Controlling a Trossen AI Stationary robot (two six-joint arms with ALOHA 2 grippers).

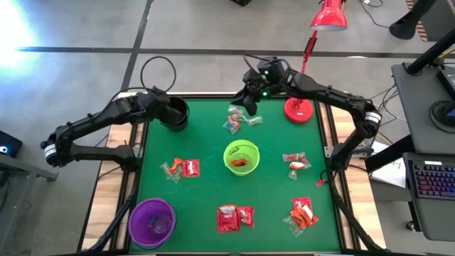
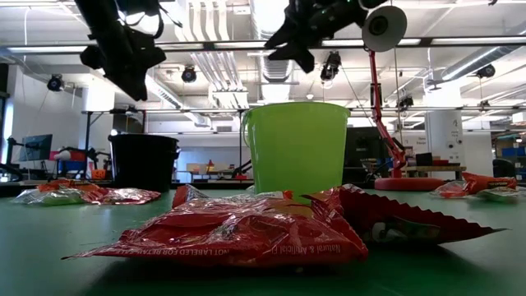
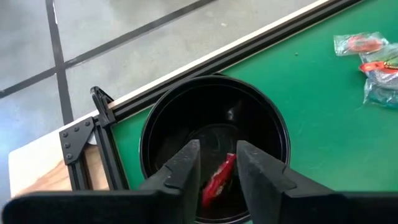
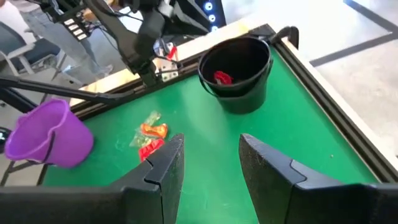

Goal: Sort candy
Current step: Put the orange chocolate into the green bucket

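Upper left of the desk (image 1: pixel 153 153): my left gripper (image 3: pixel 217 167), fingers parted, hangs over the black bowl (image 1: pixel 175 114); red candy (image 3: pixel 219 180) lies inside.

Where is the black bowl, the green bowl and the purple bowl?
black bowl (image 3: pixel 277 134): left wrist view, on its rim.
green bowl (image 1: pixel 229 151): high view, on its rim.
purple bowl (image 1: pixel 136 213): high view, on its rim.
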